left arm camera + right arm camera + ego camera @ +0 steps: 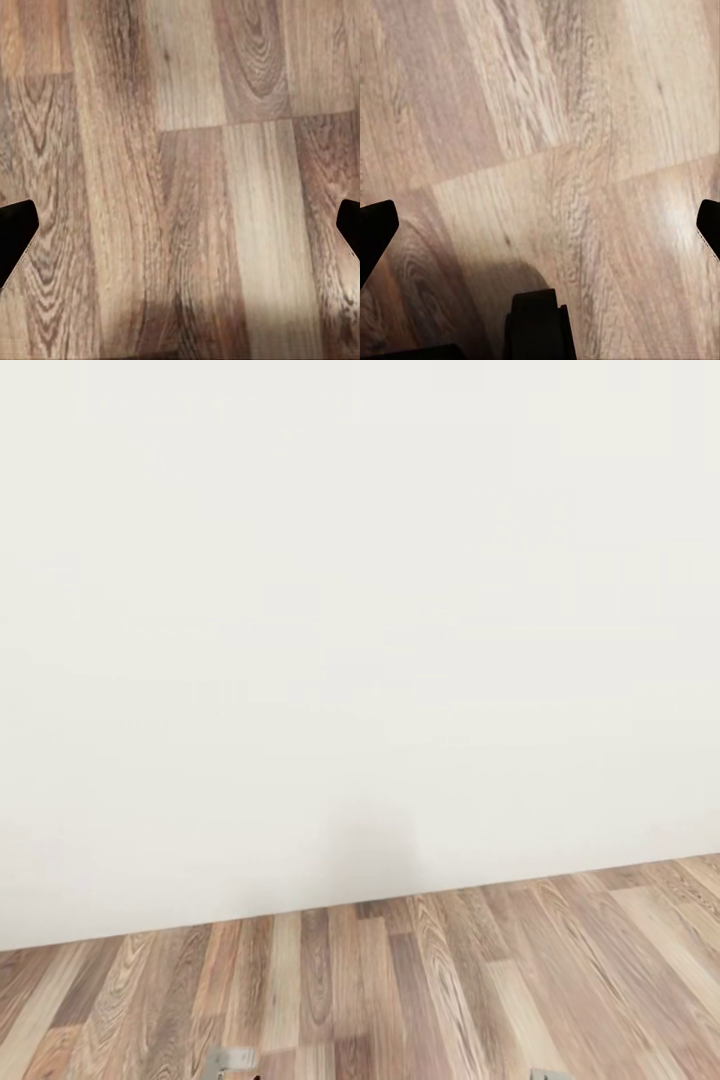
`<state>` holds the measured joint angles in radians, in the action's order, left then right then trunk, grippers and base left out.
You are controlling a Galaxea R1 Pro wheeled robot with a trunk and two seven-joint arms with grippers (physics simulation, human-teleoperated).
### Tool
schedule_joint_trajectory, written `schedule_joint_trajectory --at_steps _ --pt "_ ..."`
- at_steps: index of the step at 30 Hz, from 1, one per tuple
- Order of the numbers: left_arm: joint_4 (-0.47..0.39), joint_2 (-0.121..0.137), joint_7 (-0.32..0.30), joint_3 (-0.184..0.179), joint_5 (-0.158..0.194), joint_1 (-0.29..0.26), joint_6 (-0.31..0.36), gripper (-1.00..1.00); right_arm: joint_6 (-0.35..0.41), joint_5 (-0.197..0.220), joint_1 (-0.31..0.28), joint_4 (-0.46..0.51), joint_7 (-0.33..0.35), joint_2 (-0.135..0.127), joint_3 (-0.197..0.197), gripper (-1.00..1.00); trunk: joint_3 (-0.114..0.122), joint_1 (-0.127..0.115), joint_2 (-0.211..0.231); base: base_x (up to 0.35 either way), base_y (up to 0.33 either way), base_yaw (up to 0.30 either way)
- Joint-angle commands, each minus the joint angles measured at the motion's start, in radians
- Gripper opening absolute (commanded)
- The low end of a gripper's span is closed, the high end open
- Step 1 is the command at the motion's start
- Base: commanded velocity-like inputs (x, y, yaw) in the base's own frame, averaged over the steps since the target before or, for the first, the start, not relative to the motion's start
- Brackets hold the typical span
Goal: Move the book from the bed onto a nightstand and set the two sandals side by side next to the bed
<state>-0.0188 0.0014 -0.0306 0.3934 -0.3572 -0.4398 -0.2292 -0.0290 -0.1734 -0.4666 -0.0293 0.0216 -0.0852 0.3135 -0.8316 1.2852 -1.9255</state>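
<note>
Here the head view takes in a white wall (360,610) and the wood plank floor (420,980); book, bed, nightstand and sandals lie somewhere out of frame. Beneath the left tool (180,232) and the right tool (540,232) is bare floor, both spread wide and empty; by judgement, the thin paperback is light and bendable, best pinched across its spine edge, and the flat sandals are soft and flexible, best gripped at a side edge.

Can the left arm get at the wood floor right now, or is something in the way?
Probably yes. The left gripper hangs open over bare plank floor, its fingertips wide apart with nothing between them. The head view has floor and a white wall.
</note>
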Motion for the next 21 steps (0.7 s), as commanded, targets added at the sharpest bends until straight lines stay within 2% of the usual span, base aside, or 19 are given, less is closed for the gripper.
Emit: schedule_joint_trajectory --at_steps 1,10,16,21 --pt "0.0 0.0 -0.003 0.009 -0.006 0.0 -0.002 1.0 -0.003 -0.009 -0.001 -0.003 0.002 -0.001 0.009 1.0 -0.001 0.0 0.0 0.299 0.0 0.0" --pt "0.0 0.0 -0.003 0.009 -0.006 0.0 -0.002 1.0 0.001 -0.009 -0.001 -0.002 0.003 -0.001 0.009 1.0 -0.001 0.0 0.0 0.326 0.0 -0.047" --pt "0.0 0.0 -0.003 0.009 -0.006 0.0 -0.002 1.0 0.001 -0.009 -0.001 -0.002 0.003 -0.001 0.009 1.0 -0.001 0.0 0.0 0.299 0.0 -0.236" --pt "0.0 0.0 -0.003 0.009 -0.006 0.0 -0.002 1.0 0.001 -0.009 -0.001 -0.002 0.003 -0.001 0.009 1.0 -0.001 0.0 0.0 0.066 0.0 -0.277"
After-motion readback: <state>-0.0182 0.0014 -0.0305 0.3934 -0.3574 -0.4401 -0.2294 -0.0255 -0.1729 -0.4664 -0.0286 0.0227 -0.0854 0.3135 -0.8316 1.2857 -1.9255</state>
